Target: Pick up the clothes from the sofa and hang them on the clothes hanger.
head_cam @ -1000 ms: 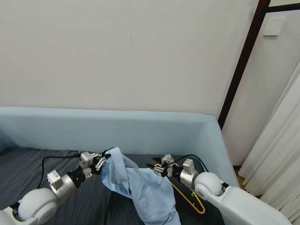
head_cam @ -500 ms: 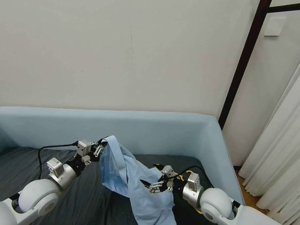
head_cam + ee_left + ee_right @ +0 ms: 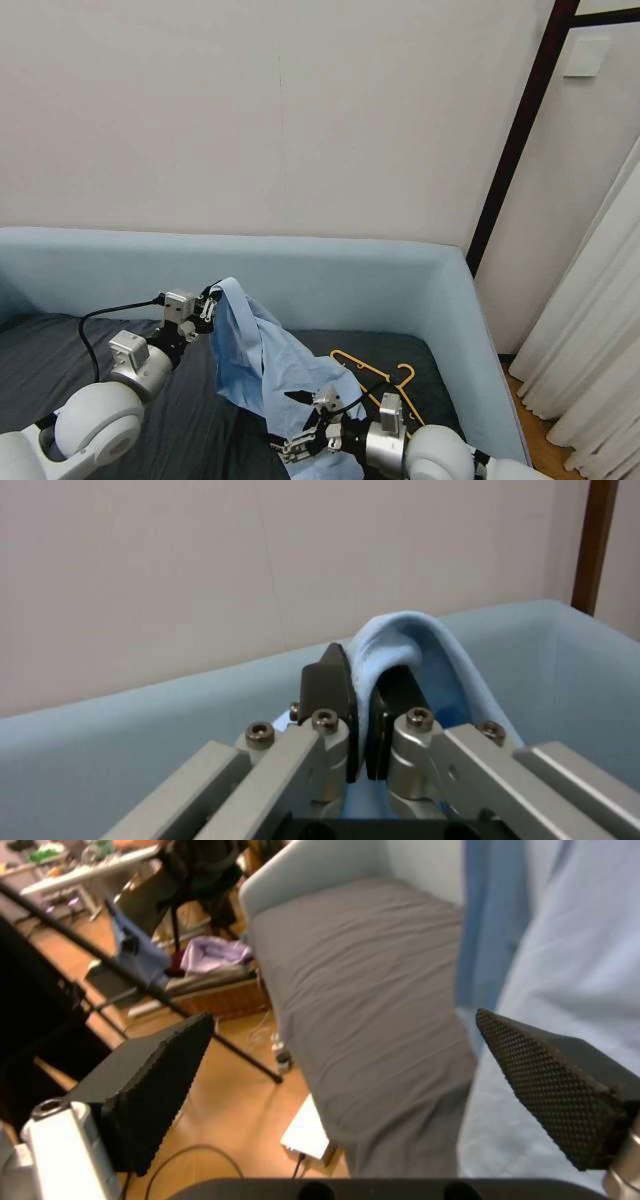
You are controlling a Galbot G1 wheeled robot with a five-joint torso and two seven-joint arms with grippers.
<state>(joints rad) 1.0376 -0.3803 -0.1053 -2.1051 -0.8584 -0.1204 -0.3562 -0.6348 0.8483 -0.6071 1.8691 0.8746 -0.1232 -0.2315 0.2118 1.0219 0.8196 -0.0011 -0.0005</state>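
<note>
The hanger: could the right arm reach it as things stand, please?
Probably yes. The hanger lies uncovered on the sofa beside the shirt held by the left gripper, and the right gripper is open and empty nearby, though pointing toward the shirt.

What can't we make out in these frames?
- Yellow wire hanger: in the head view, its lower part is hidden behind the light blue cloth shirt and the right arm.
- Shirt hem: in the head view, it is cut off by the bottom edge, behind the open right hand.
- Whether the right hand touches the shirt: unclear in the head and right wrist views.
- Collar and sleeves: lost in folds below the left hand, which is shut on the shirt.
</note>
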